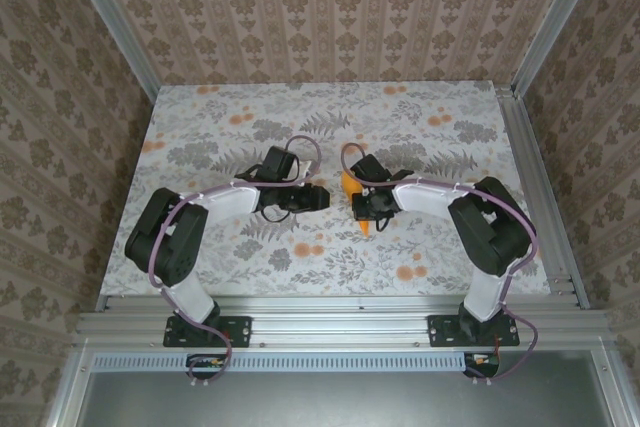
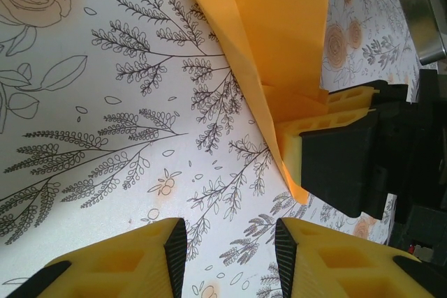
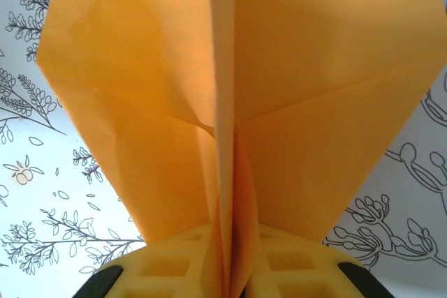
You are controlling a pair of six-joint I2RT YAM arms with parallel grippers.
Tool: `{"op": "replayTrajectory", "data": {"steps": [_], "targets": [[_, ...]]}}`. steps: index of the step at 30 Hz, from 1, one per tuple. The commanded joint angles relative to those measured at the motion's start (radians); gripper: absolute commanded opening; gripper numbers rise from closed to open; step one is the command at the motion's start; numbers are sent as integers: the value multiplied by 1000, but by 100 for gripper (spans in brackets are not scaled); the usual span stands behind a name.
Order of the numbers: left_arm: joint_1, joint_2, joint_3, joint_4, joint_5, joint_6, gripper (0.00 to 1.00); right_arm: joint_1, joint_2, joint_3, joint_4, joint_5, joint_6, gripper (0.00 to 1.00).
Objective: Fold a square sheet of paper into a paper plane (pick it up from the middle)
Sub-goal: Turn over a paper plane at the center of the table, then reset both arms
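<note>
your orange paper [image 3: 140, 68] is no longer a flat square. it is folded along a sharp centre crease, with a wing spreading to each side and diagonal fold lines running off the spine. it is plain bright orange and lightly wrinkled near the crease.

you have one piece of it. it is near the middle of the table [image 1: 200, 127], just right of centre, between the two grippers.

there are two arms, a left arm [image 1: 215, 202] and a right arm [image 1: 430, 192], each with one gripper. your right gripper [image 3: 230, 270] is clenched on the paper's spine, its yellow pads pressed against both sides. your left gripper [image 2: 227, 242] is released. its two pads stand apart over the flowered cloth, close beside the paper's lower tip.

from above the paper looks small, so you cannot quite tell whether its near tip rests on the table.
</note>
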Motion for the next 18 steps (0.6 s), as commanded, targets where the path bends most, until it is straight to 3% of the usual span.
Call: {"op": "replayTrajectory", "data": {"steps": [1,9,18], "targets": [[7,5,-9,-6,12,28,41,19,56,18,-85,43,-22,16],[8,8,-2,-18,12,39,41,37,38,52,-107,53,-24,14],[19,-20,4,-51,4,63,42,41,-65,76,-140,28,-30,31]]}}
